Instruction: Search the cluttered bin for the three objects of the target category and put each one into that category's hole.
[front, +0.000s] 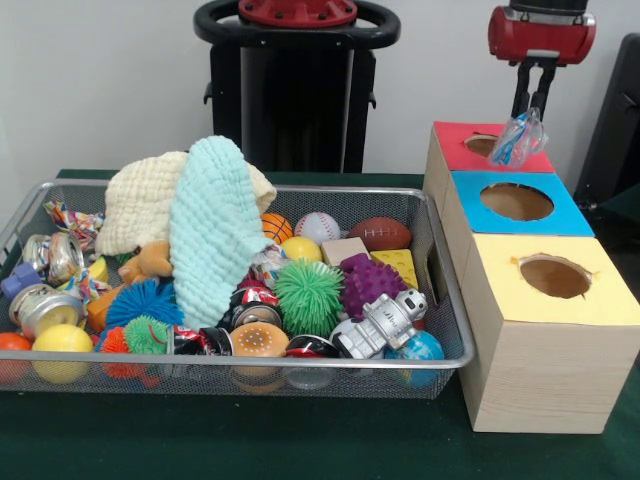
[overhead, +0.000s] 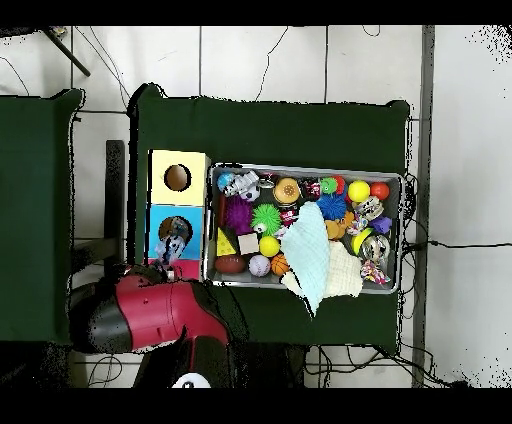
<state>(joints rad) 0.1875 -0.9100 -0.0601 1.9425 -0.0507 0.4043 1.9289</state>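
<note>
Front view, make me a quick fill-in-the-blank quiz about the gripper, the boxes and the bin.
The gripper holds a clear plastic bag above the ____ box.
The box nearest the camera has a ____ top.
A light green cloth is draped over the toys in the wire ____.

Missing words: blue; yellow; bin
</note>
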